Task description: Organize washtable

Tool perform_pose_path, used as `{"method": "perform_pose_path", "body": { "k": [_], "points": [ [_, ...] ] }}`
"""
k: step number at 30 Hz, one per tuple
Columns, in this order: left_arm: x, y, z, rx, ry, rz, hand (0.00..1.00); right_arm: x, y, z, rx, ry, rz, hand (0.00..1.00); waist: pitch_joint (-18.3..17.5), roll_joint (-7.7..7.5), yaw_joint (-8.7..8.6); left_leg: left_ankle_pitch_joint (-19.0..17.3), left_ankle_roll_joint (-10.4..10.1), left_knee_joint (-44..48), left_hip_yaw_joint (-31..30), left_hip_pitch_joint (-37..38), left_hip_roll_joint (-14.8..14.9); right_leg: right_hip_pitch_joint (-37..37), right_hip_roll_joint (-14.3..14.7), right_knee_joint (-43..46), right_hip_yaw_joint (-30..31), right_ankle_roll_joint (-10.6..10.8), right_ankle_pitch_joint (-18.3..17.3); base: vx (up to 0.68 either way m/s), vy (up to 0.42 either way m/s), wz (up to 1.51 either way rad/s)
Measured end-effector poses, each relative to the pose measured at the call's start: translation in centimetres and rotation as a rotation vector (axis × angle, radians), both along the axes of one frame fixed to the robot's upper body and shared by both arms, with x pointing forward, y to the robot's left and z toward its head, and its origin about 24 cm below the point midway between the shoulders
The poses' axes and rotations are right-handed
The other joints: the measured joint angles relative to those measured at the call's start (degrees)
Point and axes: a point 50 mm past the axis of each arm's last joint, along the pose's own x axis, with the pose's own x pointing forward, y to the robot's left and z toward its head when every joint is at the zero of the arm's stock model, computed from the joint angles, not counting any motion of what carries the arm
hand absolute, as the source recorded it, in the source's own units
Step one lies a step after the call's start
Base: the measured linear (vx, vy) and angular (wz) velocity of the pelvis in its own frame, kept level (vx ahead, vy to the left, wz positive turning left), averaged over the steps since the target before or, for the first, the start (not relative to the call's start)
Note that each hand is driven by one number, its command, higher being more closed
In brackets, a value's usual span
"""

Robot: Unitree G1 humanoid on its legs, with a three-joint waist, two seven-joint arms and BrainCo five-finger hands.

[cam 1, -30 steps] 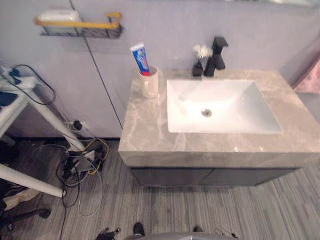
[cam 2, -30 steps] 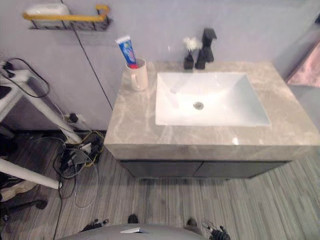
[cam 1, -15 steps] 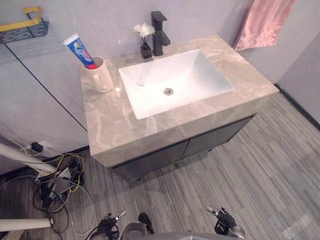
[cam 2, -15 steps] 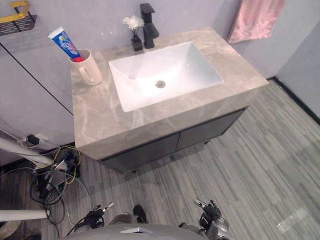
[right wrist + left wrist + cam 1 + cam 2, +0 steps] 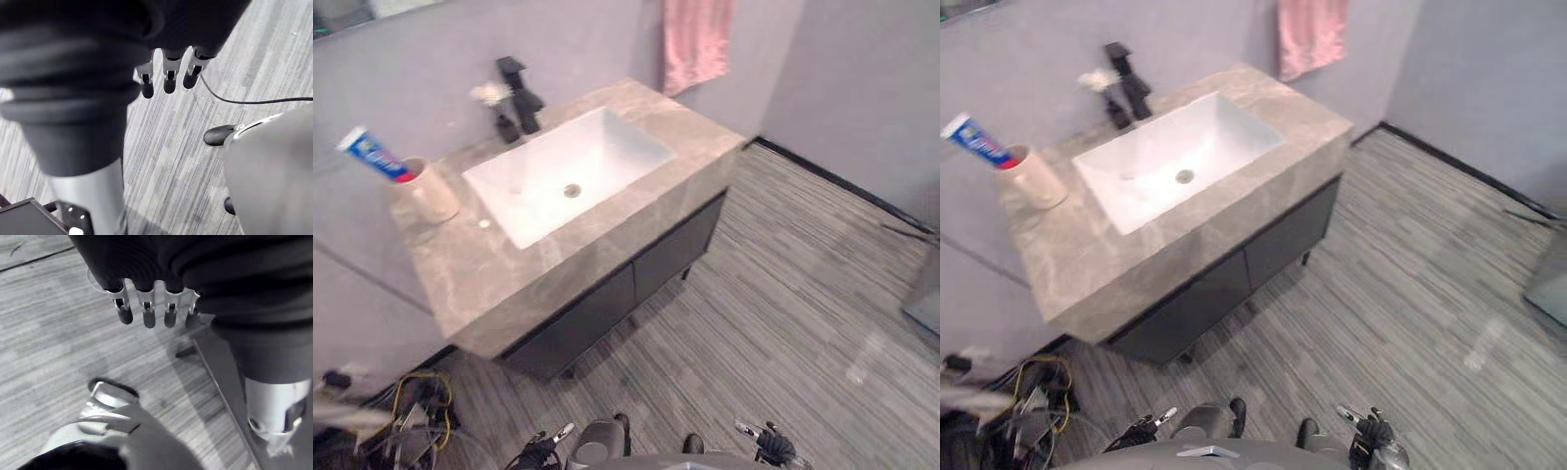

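Left robot hand [image 5: 148,313] and right robot hand [image 5: 168,76] hang open, empty. The beige ceramic mug [image 5: 433,193] looks rigid, smooth and breakable, so grasp round its body.

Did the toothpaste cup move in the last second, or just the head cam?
No. The cup still stands at the back left corner of the counter, left of the sink basin, as before; the whole view swung, so the camera moved.

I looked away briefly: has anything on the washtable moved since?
Nothing moved; the camera swung right, bringing in the pink towel. Cup with toothpaste, vase and faucet stand as before. Left hand and right hand hang open, empty.
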Motion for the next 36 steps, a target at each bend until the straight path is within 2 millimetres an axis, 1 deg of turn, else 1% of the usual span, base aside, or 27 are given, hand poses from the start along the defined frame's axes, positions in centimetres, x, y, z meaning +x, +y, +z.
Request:
{"method": "perform_pose_path", "body": {
  "k": [1,4,5,6,8,9,11,13,14,15,16,17,18,20,23,25,26,27,28,29,30,31,32,33,34,35,36],
  "points": [
    [-0.7,0.0,-0.1,-0.009,0.012,0.044,0.00,0.1,0.2,0.0,0.000,0.001,0.026,0.00,-0.1,-0.24,0.40,-1.3,2.1,1.3,-1.9,1.0,-1.6,-1.0,0.7,1.9,4.5,0.1,0.0,0.20,0.139,-1.26],
    [-2.1,0.2,-0.3,-0.010,0.035,0.091,0.00,-0.6,0.6,-0.2,0.011,0.021,0.028,0.00,-2.8,-0.82,0.83,-1.6,2.8,0.0,3.3,2.4,-0.6,-2.4,1.0,4.4,8.7,1.3,-0.9,0.19,0.071,-1.05],
    [-2.4,0.4,-0.3,-0.007,0.045,0.090,0.00,-1.3,0.7,-0.4,0.016,0.036,0.022,0.00,-4.6,-1.74,0.57,-1.8,3.4,-1.1,4.5,2.6,-0.7,-3.8,0.9,5.1,10.0,1.9,-1.3,0.23,0.030,-0.51],
    [-2.3,0.4,-0.3,-0.006,0.043,0.085,0.00,-1.5,0.8,-0.4,0.020,0.041,0.022,0.00,-5.5,-1.35,0.32,-1.7,3.7,-1.7,5.0,2.6,-0.7,-4.5,0.8,5.6,10.3,2.2,-1.5,0.30,0.029,-0.45],
    [-1.2,0.4,-0.1,-0.004,0.018,0.056,0.00,-1.6,0.8,-0.5,0.029,0.040,0.034,0.00,-7.0,-1.96,-0.52,-0.1,6.0,-3.7,6.1,3.3,-1.6,-6.7,0.3,7.0,11.7,3.0,-2.4,0.28,0.025,-0.35],
    [-0.6,0.3,0.0,-0.003,0.007,0.037,0.00,-1.5,0.8,-0.5,0.026,0.040,0.038,0.00,-7.0,-1.95,-0.57,0.1,5.9,-3.9,6.4,3.3,-1.8,-7.3,0.3,7.5,11.8,3.1,-2.6,0.26,0.015,-0.56],
    [0.8,-0.3,0.1,-0.011,-0.023,-0.013,0.00,-1.5,0.5,-0.4,0.026,0.038,0.017,0.00,-6.7,-1.54,-0.64,0.9,4.7,-3.5,8.4,4.6,-2.1,-9.2,0.6,12.1,11.4,3.1,-2.7,0.21,0.013,-0.87],
    [1.5,-0.4,0.3,-0.013,-0.040,-0.025,0.00,-1.1,0.7,-0.4,0.029,0.023,0.006,0.00,-5.4,-2.24,-1.26,1.7,3.2,3.4,10.3,3.5,-3.1,-9.9,-0.5,16.9,10.8,3.1,-2.4,-0.09,-0.011,-0.89],
    [1.9,0.1,0.4,0.001,-0.055,-0.041,0.00,-0.2,1.0,-0.3,0.039,0.003,-0.003,0.00,-4.0,-3.76,-2.05,-1.2,6.6,4.5,10.4,1.4,-3.7,-10.0,-2.7,19.0,9.5,3.0,-2.5,-0.71,-0.199,-1.08],
    [1.9,-0.6,0.4,-0.014,-0.062,-0.066,0.00,0.0,0.7,-0.2,0.035,0.002,-0.010,0.00,-4.4,-1.58,-3.46,7.7,6.4,-14.2,11.1,5.9,0.4,-10.7,-2.7,19.1,3.1,2.8,-3.4,-0.75,-0.210,-1.28],
    [1.8,-0.4,0.4,-0.012,-0.065,-0.058,0.00,0.4,1.0,-0.2,0.044,-0.004,-0.012,0.00,-4.2,-3.21,-3.57,9.5,6.3,-16.7,14.1,8.4,-0.9,-11.3,-5.0,20.1,-0.2,2.6,-4.6,-0.37,-0.171,-1.53],
    [2.1,-0.4,0.4,-0.010,-0.054,-0.076,0.00,0.8,1.3,-0.2,0.052,-0.016,-0.004,0.00,-4.0,-3.49,-3.75,9.9,5.8,-17.9,18.4,9.1,-0.7,-12.0,-6.9,20.5,-8.2,2.3,-5.2,0.04,0.002,-1.73],
    [2.0,-0.4,0.3,-0.016,-0.049,-0.092,0.00,1.0,1.3,-0.2,0.052,-0.016,-0.012,0.00,-3.3,-3.56,-3.76,9.8,5.7,-17.9,22.6,10.1,0.4,-12.1,-7.9,19.2,-14.1,2.3,-5.1,0.07,0.025,-1.71],
    [1.9,-0.1,0.3,-0.012,-0.042,-0.106,0.00,1.0,1.3,-0.2,0.055,-0.015,-0.025,0.00,-2.8,-3.17,-3.85,9.3,5.0,-17.7,27.7,11.1,2.5,-12.0,-7.7,15.4,-17.9,2.7,-4.5,0.06,-0.020,-1.81],
    [1.4,1.3,0.4,0.022,-0.015,-0.111,0.00,0.8,1.9,-0.4,0.073,-0.006,-0.036,0.00,-2.0,-4.94,-4.10,7.8,2.9,-16.4,34.7,13.9,5.3,-12.1,-7.7,9.5,-20.9,2.7,-1.5,0.04,-0.184,-1.64],
    [0.6,2.3,0.3,0.037,0.007,-0.077,0.00,-0.1,2.1,-0.6,0.091,0.007,-0.090,0.00,-2.0,-6.75,-5.47,5.6,1.3,-15.4,36.3,15.5,5.5,-11.7,-8.3,7.2,-20.0,2.6,1.4,0.07,-0.325,-1.04],
    [0.1,2.3,0.2,0.030,0.017,-0.041,0.00,-0.8,1.6,-0.7,0.089,0.016,-0.136,0.00,-1.9,-6.69,-5.90,3.0,0.4,-15.1,36.5,16.8,6.1,-11.9,-8.2,7.7,-19.9,0.6,6.3,0.08,-0.323,-0.56],
    [0.0,2.1,0.1,0.020,0.021,-0.022,0.00,-1.1,1.3,-0.7,0.086,0.022,-0.162,0.00,-1.7,-5.91,-6.23,2.5,0.1,-15.0,36.7,17.3,7.1,-11.8,-7.2,8.5,-19.9,-0.1,5.9,0.08,-0.381,-0.47],
    [-0.3,1.9,0.0,0.007,0.025,0.003,0.00,-2.4,0.9,-0.9,0.084,0.053,-0.198,0.00,-1.9,-5.05,-7.12,2.3,-1.1,-14.6,36.8,17.7,9.1,-11.9,-5.4,8.8,-20.0,-0.6,4.1,0.08,-0.347,-0.34],
    [-0.4,1.9,0.0,0.000,0.022,0.026,0.00,-3.8,0.7,-1.1,0.084,0.081,-0.234,0.00,-1.6,-4.14,-7.08,1.0,-3.0,-12.9,37.4,18.1,11.3,-11.9,-3.6,10.2,-20.1,-1.1,1.6,0.08,-0.341,-0.30],
    [-0.5,1.7,-0.1,-0.009,0.021,0.045,0.00,-4.4,0.6,-1.1,0.081,0.094,-0.244,0.00,-1.4,-3.64,-7.09,0.1,-3.6,-10.8,37.7,17.7,12.6,-11.9,-3.0,11.1,-20.5,-1.1,0.4,0.10,-0.335,-0.33],
    [-0.7,1.8,-0.1,-0.019,0.020,0.077,0.00,-5.4,0.6,-1.2,0.081,0.116,-0.259,0.00,-1.5,-3.44,-7.08,-1.0,-4.4,-3.1,37.5,15.0,15.4,-11.8,-1.7,11.4,-20.6,-2.3,-0.9,0.10,-0.390,-0.30],
    [-0.8,2.1,-0.1,-0.018,0.015,0.106,0.00,-6.2,0.6,-1.3,0.084,0.141,-0.271,0.00,-1.3,-3.71,-7.42,-0.4,-4.0,10.7,35.8,9.8,19.7,-9.6,-0.2,9.9,-20.3,-3.0,-1.3,0.11,-0.408,-0.35],
    [-1.0,2.1,-0.1,-0.023,0.015,0.124,0.00,-6.5,0.7,-1.4,0.086,0.152,-0.271,0.00,-0.9,-3.18,-7.40,1.0,-2.1,18.9,34.1,7.1,22.4,-8.1,1.3,8.9,-19.7,-3.5,-1.3,0.14,-0.412,-0.65],
    [-1.9,2.1,-0.2,-0.026,0.031,0.151,0.00,-6.9,0.2,-1.3,0.073,0.159,-0.272,0.00,0.1,-2.34,-7.16,3.3,2.1,32.3,29.7,2.4,25.9,-5.0,4.3,8.0,-17.2,-5.0,-1.3,0.16,-0.291,-0.97],
    [-2.9,1.8,-0.4,-0.037,0.053,0.175,0.00,-6.7,-0.1,-1.3,0.067,0.154,-0.271,0.00,0.4,-1.92,-6.64,2.9,1.7,39.0,25.3,-0.2,25.5,-3.2,5.9,7.8,-14.8,-6.5,-2.2,0.19,-0.267,-1.33],
    [-4.1,1.3,-0.6,-0.054,0.084,0.194,0.00,-6.2,-0.2,-1.2,0.065,0.142,-0.265,0.00,0.5,-1.82,-6.61,2.4,1.0,42.6,22.3,-1.9,23.5,-1.5,6.9,7.5,-12.4,-7.5,-2.7,0.18,-0.208,-1.46]
  ]
}}
